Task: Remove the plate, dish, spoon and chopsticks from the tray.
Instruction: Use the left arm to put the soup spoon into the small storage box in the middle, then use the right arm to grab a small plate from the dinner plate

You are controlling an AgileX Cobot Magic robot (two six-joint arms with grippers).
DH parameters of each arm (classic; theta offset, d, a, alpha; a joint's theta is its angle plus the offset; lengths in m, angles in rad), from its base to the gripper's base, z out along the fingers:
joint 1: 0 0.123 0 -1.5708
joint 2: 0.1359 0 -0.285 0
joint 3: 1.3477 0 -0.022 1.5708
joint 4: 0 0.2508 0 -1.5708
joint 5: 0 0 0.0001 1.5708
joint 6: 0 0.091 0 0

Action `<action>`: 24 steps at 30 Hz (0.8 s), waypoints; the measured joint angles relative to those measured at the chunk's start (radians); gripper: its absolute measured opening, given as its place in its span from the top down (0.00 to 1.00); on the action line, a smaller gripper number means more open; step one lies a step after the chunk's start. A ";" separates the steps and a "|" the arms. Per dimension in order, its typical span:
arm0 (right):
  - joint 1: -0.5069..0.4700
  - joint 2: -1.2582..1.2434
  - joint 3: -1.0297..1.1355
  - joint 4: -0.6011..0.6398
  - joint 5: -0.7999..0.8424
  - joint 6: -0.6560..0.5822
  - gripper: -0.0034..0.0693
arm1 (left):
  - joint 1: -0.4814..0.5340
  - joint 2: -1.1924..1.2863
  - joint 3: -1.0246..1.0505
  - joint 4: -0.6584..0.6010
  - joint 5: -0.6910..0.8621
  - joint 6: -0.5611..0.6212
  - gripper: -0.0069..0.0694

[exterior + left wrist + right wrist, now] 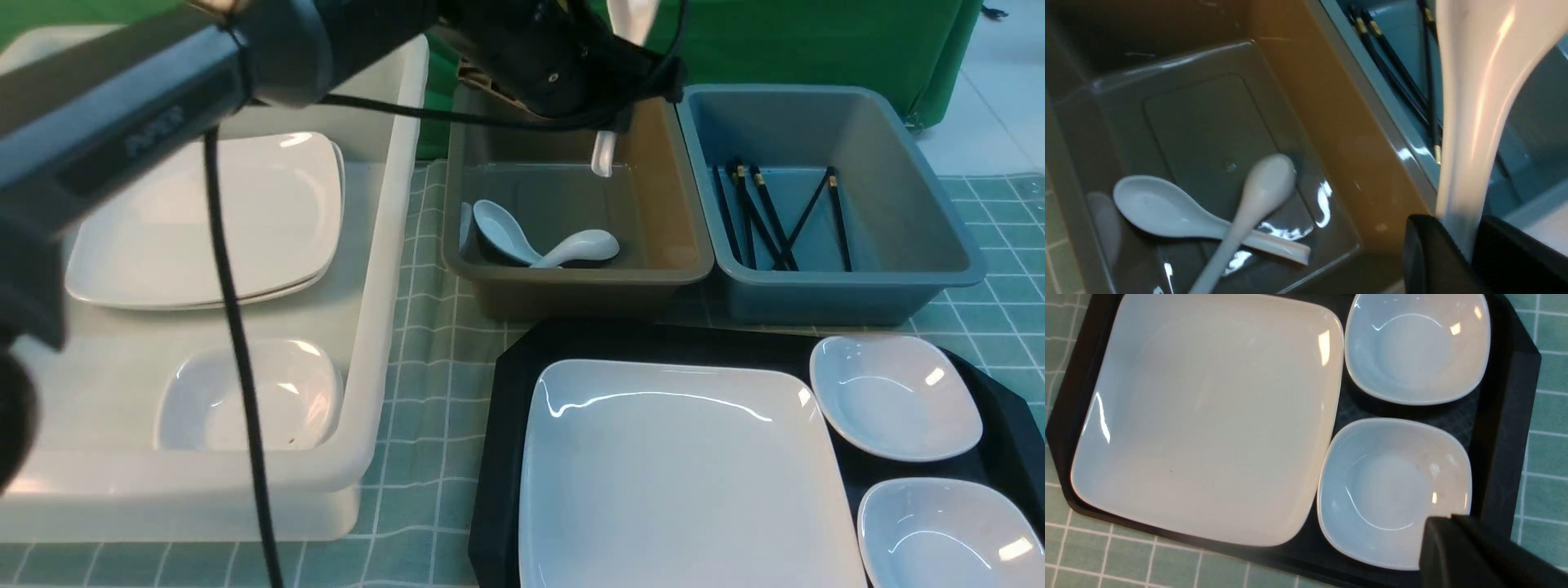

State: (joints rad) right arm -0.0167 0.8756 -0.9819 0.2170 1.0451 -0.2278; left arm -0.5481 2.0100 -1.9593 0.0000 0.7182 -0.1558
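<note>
Above the brown bin point(571, 282), the left gripper point(1457, 241) pinched a spoon point(1478, 102); the right gripper point(1449, 522) hung closed and empty over the tray point(1502, 416).

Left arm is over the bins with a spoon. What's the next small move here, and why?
Probably lower slightly and open the left gripper. It is shut on the spoon, which hangs over the grey-brown bin, where two spoons already lie. The chopsticks sit in the blue-grey bin beside it, so that one looks wrong.
</note>
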 joint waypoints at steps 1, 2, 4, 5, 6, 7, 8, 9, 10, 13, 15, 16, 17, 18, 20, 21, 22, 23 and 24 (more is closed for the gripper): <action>0.000 0.000 0.000 0.000 0.000 0.000 0.91 | 0.014 0.031 0.000 0.000 -0.026 0.000 0.78; 0.000 0.000 0.000 0.000 0.000 0.000 0.91 | 0.018 0.038 0.000 0.000 -0.032 0.000 0.78; 0.000 0.000 0.000 0.000 -0.001 0.000 0.91 | 0.042 0.081 0.000 0.000 -0.072 0.000 0.78; 0.000 0.000 0.000 0.000 -0.004 0.000 0.91 | 0.046 0.092 0.000 0.000 -0.081 0.000 0.78; 0.000 0.000 0.000 0.001 -0.008 0.000 0.91 | 0.054 0.105 0.000 0.000 -0.095 -0.004 0.76; 0.000 0.000 0.000 0.000 -0.008 0.000 0.91 | 0.056 0.107 0.000 0.000 -0.097 -0.004 0.76; 0.000 0.000 0.000 0.000 -0.013 0.000 0.91 | 0.066 0.121 0.000 0.000 -0.107 -0.008 0.74; 0.000 0.000 0.000 0.000 -0.016 0.000 0.91 | 0.070 0.129 0.000 0.000 -0.108 -0.009 0.71; 0.000 0.000 0.000 0.000 -0.021 0.000 0.90 | 0.073 0.134 0.000 0.000 -0.107 -0.009 0.68; 0.000 0.000 0.000 0.000 -0.030 0.000 0.90 | 0.082 0.138 0.000 0.000 -0.060 -0.011 0.57; 0.000 0.000 0.000 0.000 -0.033 0.000 0.90 | 0.083 0.131 0.000 0.000 -0.010 -0.011 0.49; 0.000 0.000 0.000 0.000 -0.033 0.000 0.90 | 0.083 0.124 0.000 0.000 0.019 -0.011 0.47; 0.000 0.000 0.000 0.000 -0.035 0.000 0.90 | 0.083 0.112 0.000 -0.007 0.061 -0.011 0.45; 0.000 0.000 0.000 0.000 -0.036 -0.001 0.90 | 0.083 0.109 0.000 -0.011 0.078 -0.011 0.45; 0.000 0.000 0.000 0.000 -0.037 -0.001 0.90 | 0.083 0.068 0.000 -0.038 0.188 -0.011 0.47; 0.000 0.000 0.000 0.000 -0.037 -0.003 0.90 | 0.083 0.054 0.000 -0.047 0.235 -0.011 0.49; 0.000 0.000 0.000 0.000 -0.037 -0.003 0.90 | 0.083 0.026 0.000 -0.059 0.310 -0.011 0.55; 0.000 0.000 0.000 0.000 -0.037 -0.003 0.90 | 0.081 0.006 0.000 -0.063 0.358 -0.010 0.61; 0.000 0.000 0.000 0.000 -0.037 -0.003 0.90 | 0.076 -0.026 0.000 -0.064 0.421 -0.003 0.71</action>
State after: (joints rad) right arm -0.0167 0.8756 -0.9819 0.2173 1.0085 -0.2308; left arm -0.4723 1.9837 -1.9593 -0.0643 1.1391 -0.1585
